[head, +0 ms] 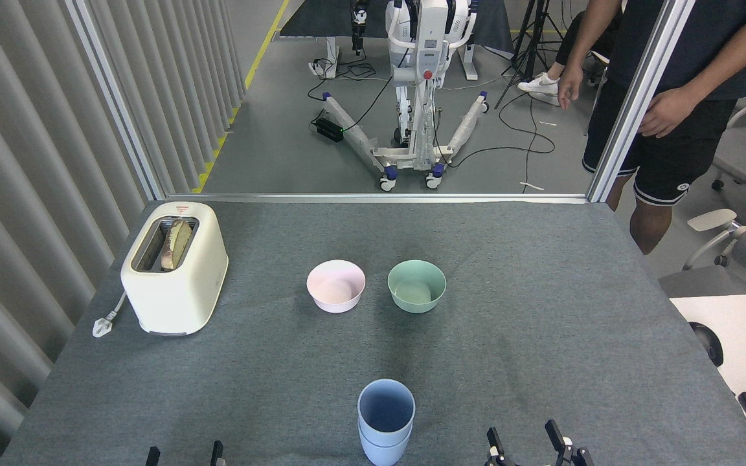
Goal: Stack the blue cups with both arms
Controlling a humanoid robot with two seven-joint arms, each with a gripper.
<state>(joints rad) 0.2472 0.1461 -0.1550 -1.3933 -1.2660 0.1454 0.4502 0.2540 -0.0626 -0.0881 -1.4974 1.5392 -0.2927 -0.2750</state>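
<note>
From the head view, the blue cups (385, 421) stand upright near the front edge of the grey table (541, 310), a little right of centre, and a second rim shows as a ring just below the top one, so one cup sits nested inside the other. That reads as the stacking itself being done; judging from this, what is left is little more than the arms clearing away. The stack stands free, with nothing touching it. The right hand (529, 446) shows only as two black fingertips poking up at the bottom edge, off to the right of the cups and apart from them, spread with a clear gap between them and nothing in it. The left hand (184, 454) likewise shows as two dark finger ends at the bottom edge, well to the left of the stack, also parted and empty. Farther back on the table the pink bowl (336, 286) and the mint-green bowl (416, 285) sit side by side, untouched, and the cream toaster (174, 266) with bread in its slot stands at the left. As for writing, the toaster carries a small red mark on its top rear edge, too small to read; nothing else legible shows.
</note>
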